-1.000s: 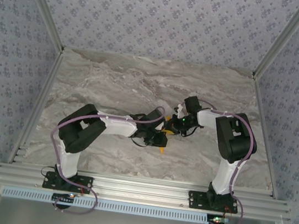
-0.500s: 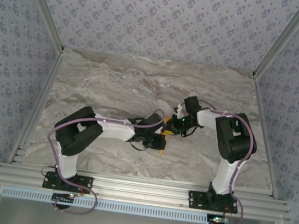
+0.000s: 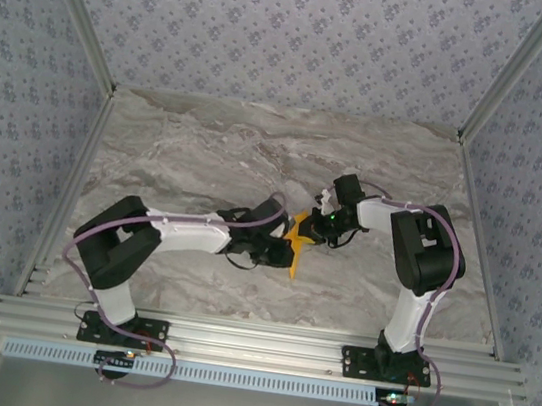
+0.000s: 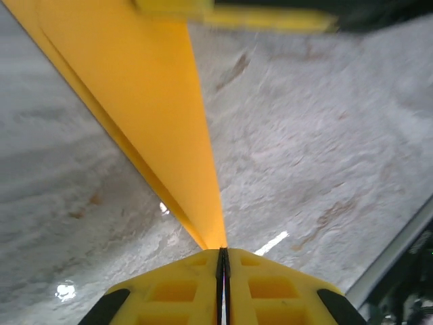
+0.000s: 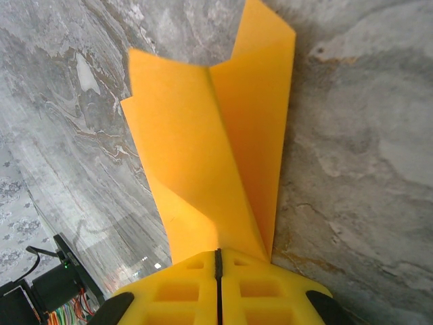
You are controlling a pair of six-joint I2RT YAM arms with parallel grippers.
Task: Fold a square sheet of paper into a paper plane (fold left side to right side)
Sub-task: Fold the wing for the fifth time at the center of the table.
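Observation:
The orange-yellow paper plane (image 3: 296,245) is a narrow folded piece held down at the marble table by my right gripper near the table's middle. My left gripper (image 4: 222,252) is shut just above one end of it, and its folded edge (image 4: 155,101) runs away from the jaws as a long thin wedge. My right gripper (image 5: 218,252) is shut on the other end, where two flaps (image 5: 210,142) fan upward from the jaws with a crease between them. In the top view the left gripper (image 3: 284,252) and right gripper (image 3: 314,227) sit close together around the paper.
The grey marbled table (image 3: 217,155) lies below the paper. Aluminium rails (image 3: 251,342) run along the near edge, with patterned walls (image 3: 295,35) on three sides. The right arm's elbow (image 3: 426,250) stands at the right.
The left arm has lifted a little and its elbow has swung left. Its gripper has shifted, and more of the orange-yellow paper now shows between the two grippers. The right arm has held still.

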